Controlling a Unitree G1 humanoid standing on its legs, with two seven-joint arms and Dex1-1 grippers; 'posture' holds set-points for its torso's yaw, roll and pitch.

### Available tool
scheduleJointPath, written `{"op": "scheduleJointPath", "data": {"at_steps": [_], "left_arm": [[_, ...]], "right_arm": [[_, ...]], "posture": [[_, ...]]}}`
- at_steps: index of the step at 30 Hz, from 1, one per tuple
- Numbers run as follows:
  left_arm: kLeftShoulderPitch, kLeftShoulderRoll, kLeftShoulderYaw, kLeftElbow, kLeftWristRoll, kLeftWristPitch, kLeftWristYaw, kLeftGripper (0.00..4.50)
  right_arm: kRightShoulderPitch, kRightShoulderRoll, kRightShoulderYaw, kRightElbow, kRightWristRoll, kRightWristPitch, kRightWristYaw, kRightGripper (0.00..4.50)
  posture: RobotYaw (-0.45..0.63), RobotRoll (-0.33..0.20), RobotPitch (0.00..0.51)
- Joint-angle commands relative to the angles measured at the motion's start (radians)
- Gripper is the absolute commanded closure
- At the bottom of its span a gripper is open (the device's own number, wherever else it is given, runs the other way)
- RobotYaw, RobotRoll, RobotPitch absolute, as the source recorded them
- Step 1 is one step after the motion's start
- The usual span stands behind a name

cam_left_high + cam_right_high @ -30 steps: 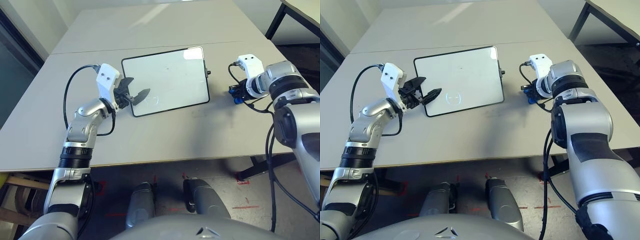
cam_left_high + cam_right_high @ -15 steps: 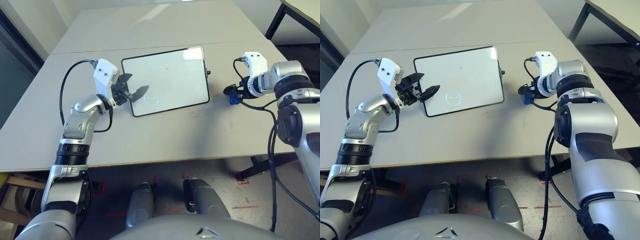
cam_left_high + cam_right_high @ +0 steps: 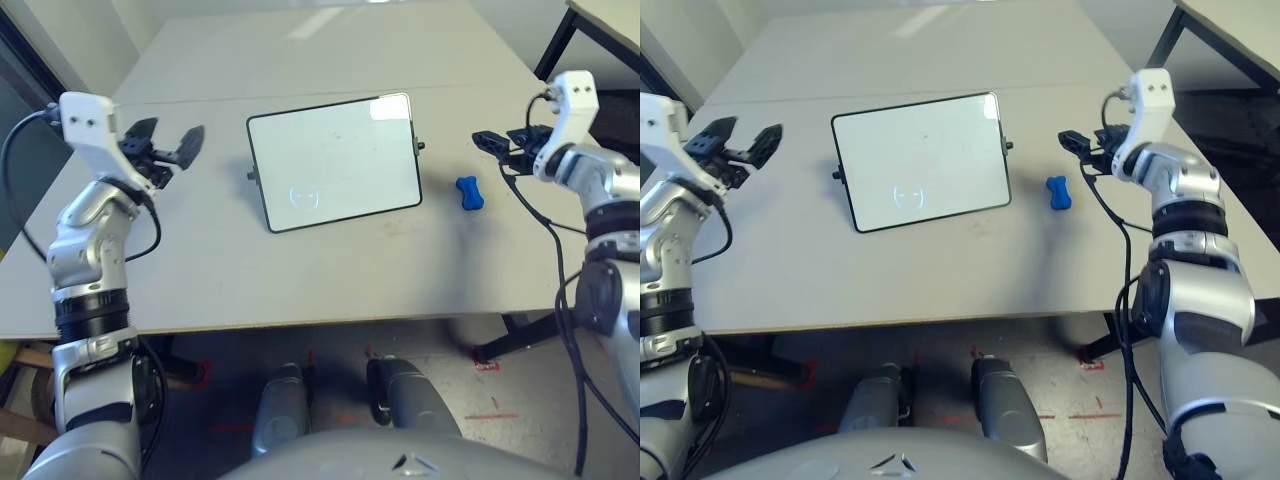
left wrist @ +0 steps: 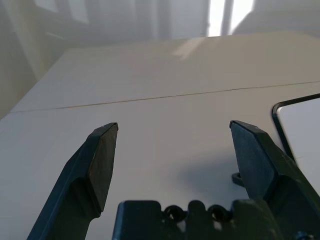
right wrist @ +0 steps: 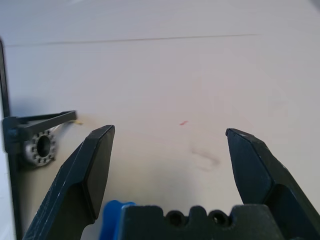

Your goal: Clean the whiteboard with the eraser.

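Note:
The whiteboard [image 3: 332,160], white with a thin black frame and small side knobs, lies in the middle of the table, and I see no red marks on it. The small blue eraser [image 3: 468,192] lies loose on the table, just right of the board. My right gripper [image 3: 503,140] hangs open above and to the right of the eraser, holding nothing. In the right wrist view the eraser [image 5: 114,221] shows low between the fingers, with the board's knob [image 5: 39,146] beside it. My left gripper [image 3: 168,136] is open and empty, raised well left of the board, whose corner [image 4: 300,131] shows in the left wrist view.
The grey table [image 3: 330,270] has a seam running across behind the board. Its front edge is close to me. A second table with black legs [image 3: 592,25] stands at the back right.
My right gripper opened, left the eraser lying on the table, and rose to the right. My left gripper pulled back from the board's left edge, up and to the left.

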Motion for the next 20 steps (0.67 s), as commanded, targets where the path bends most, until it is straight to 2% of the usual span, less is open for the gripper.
{"op": "scheduleJointPath", "data": {"at_steps": [1,10,20], "left_arm": [[0.018,0.024,0.034,0.043,0.005,0.008,0.033,0.00],[-0.005,0.048,0.068,0.194,0.026,-0.072,0.091,0.00],[-0.017,0.044,0.068,0.236,0.018,-0.122,0.100,0.00]], "right_arm": [[0.075,0.022,-0.019,-0.036,0.021,-0.122,-0.033,0.03],[0.172,0.050,-0.031,-0.064,0.066,-0.234,-0.062,0.03],[0.167,0.059,-0.016,-0.056,0.071,-0.251,-0.088,0.03]], "posture": [[-0.03,0.000,0.112],[-0.05,0.000,0.107],[-0.05,0.000,0.096]]}}
